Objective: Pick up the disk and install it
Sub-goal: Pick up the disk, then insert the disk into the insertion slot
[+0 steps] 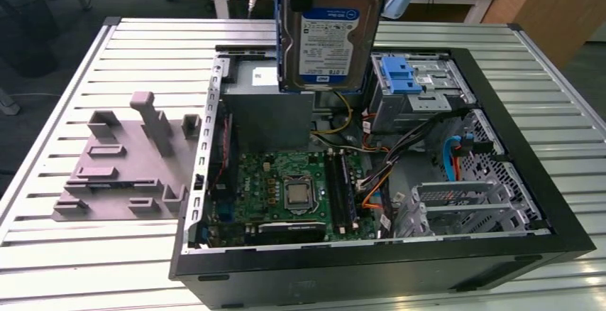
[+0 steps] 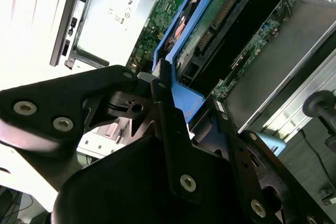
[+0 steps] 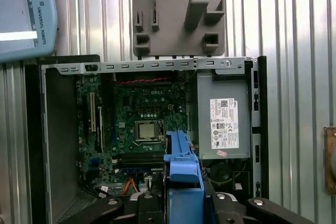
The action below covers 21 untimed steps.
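Pincer (image 2: 189,94) clamps the silver, blue-framed disk (image 1: 331,41), its white-and-blue label showing.

I count one disk (image 1: 331,41), one open case (image 1: 379,268), one motherboard (image 1: 274,176) with one processor (image 1: 299,195) on it, one power supply (image 1: 270,112) and one blue latch (image 1: 404,77). Outside the case I count one gray fixture (image 1: 123,176) and one pendant (image 3: 26,19). One slatted table (image 1: 142,48) lies under it all.
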Motion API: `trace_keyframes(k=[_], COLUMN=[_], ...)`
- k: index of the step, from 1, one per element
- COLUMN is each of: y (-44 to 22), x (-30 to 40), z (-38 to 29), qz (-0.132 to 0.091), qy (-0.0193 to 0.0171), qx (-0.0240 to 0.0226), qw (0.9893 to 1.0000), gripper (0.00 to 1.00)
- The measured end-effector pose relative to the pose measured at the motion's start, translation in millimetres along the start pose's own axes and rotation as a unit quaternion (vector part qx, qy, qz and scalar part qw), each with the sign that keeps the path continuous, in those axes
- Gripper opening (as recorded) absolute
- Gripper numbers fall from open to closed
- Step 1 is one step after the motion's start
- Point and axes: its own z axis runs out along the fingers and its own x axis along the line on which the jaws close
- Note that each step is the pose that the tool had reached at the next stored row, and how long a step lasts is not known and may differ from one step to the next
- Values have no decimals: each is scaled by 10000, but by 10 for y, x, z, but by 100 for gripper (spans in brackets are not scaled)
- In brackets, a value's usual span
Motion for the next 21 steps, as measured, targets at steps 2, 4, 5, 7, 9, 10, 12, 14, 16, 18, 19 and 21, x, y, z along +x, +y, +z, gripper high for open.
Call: trace_keyframes(k=[2, 4, 5, 7, 9, 10, 12, 14, 16, 18, 19, 21], y=[-24, -29, -29, -31, -31, -31, -32, -32, -35, -49, -62, -96], x=[1, 1, 1, 0, 0, 0, 0, 0, 1, 8, 10, 15], z=[2, 1, 1, 2, 2, 2, 2, 2, 2, 2, 3, 4], qz=[0, 0, 1, 0, 0, 0, 0, 0, 0, 0, 0, 1], qy=[0, 0, 0, 0, 0, 0, 0, 1, 1, 1, 1, 2], qx=[0, 0, 0, 0, 0, 0, 0, 0, 0, 0, 0, 0], qw=[10000, 10000, 10000, 10000, 10000, 10000, 10000, 10000, 10000, 10000, 10000, 10000], gripper=[36, 36, 36, 36, 36, 36, 36, 36, 36, 36, 36, 36])
